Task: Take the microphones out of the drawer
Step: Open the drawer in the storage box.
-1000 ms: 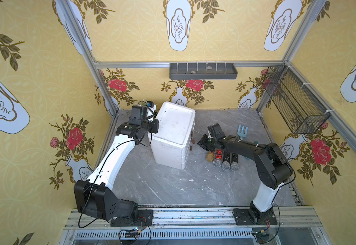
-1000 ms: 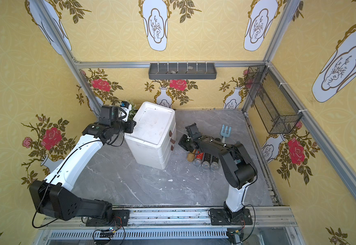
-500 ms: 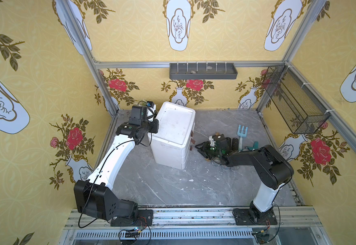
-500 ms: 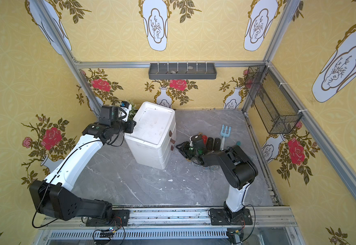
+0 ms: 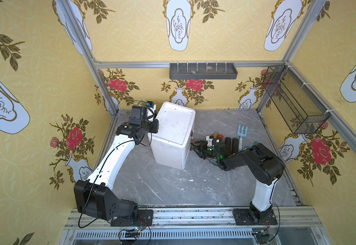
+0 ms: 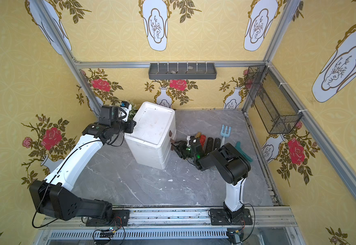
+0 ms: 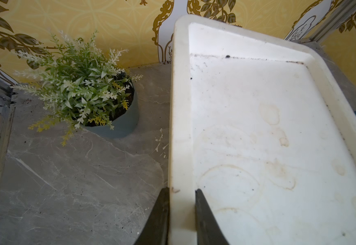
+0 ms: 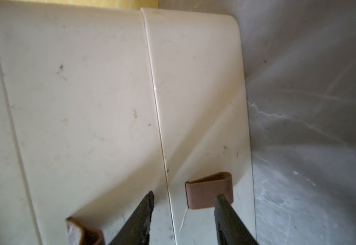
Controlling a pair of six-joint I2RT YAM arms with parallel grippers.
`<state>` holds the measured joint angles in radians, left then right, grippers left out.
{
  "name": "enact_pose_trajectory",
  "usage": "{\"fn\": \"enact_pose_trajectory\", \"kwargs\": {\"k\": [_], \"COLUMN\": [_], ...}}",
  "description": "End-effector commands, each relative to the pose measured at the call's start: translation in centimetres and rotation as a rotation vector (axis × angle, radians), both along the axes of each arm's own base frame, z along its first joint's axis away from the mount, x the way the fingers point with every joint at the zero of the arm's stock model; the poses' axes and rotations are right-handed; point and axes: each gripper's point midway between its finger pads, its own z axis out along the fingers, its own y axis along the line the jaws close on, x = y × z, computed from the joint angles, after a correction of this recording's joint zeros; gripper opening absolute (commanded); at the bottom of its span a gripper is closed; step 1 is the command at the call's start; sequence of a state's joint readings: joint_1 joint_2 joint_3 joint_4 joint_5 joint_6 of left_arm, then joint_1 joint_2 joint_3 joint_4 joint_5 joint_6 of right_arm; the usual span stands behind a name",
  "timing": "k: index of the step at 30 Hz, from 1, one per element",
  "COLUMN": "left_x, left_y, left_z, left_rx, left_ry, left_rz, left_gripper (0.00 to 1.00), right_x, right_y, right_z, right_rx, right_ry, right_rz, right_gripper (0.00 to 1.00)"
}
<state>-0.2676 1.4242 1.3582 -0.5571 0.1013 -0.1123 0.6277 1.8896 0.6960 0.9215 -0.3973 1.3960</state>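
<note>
White drawer unit (image 5: 172,135) stood closed, left tool (image 7: 181,212) clamped on its rim. Right tool (image 8: 183,199) gaped at a brown pull tab (image 8: 208,191).

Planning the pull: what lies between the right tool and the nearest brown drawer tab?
Nothing: the right wrist view shows only bare front of the white plastic drawer unit between the open right tool and the brown tab.

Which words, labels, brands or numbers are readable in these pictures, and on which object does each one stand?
None can be read.
The drawer unit shows only stains; its brown tab is blank.
Small marks on the left arm are too small to read.
</note>
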Motion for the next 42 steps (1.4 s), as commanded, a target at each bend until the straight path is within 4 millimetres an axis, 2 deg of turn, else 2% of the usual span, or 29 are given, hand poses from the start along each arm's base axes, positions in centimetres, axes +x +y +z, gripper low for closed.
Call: {"fn": "enact_pose_trajectory", "kwargs": {"k": [1,6,12,17,21,28,36,39,42], "left_x": [-2.2,-2.3,-2.2,-2.3,-2.3,-2.4,-2.3,-2.3,-2.3], "left_y": [0.5,0.5,0.5,0.4,0.4,0.4,0.3,0.3,0.2], "left_z": [-3.6,-3.6,-3.5,-3.6,-3.5,-3.2,-3.4,-3.4,-3.6], "left_rx": [0.035,0.033,0.034,0.031,0.030,0.028,0.023,0.021,0.021], "left_ry": [0.162,0.161,0.159,0.161,0.159,0.151,0.156,0.158,0.164], "left_rz": [-0.001,-0.003,-0.001,-0.004,-0.004,-0.004,-0.010,-0.009,-0.010], "left_gripper": [0.17,0.17,0.17,0.17,0.17,0.17,0.17,0.17,0.17], "right_x": [-0.5,0.0,-0.2,-0.9,-0.8,-0.5,-0.6,-0.3,-0.2], "right_y": [-1.0,-1.3,-0.4,0.1,0.9,0.2,-0.6,-0.1,0.2], "right_z": [-2.0,-0.8,0.3,0.0,0.3,-0.2,-0.2,0.1,-0.5], "right_rx": [-0.068,-0.109,-0.133,-0.157,-0.124,-0.042,0.033,0.057,0.093], "right_ry": [0.108,0.112,0.123,0.201,0.238,0.299,0.294,0.286,0.304], "right_rz": [-0.068,-0.100,-0.135,-0.236,-0.294,-0.384,-0.471,-0.456,-0.459], "right_gripper": [0.50,0.45,0.42,0.42,0.42,0.43,0.43,0.43,0.43]}}
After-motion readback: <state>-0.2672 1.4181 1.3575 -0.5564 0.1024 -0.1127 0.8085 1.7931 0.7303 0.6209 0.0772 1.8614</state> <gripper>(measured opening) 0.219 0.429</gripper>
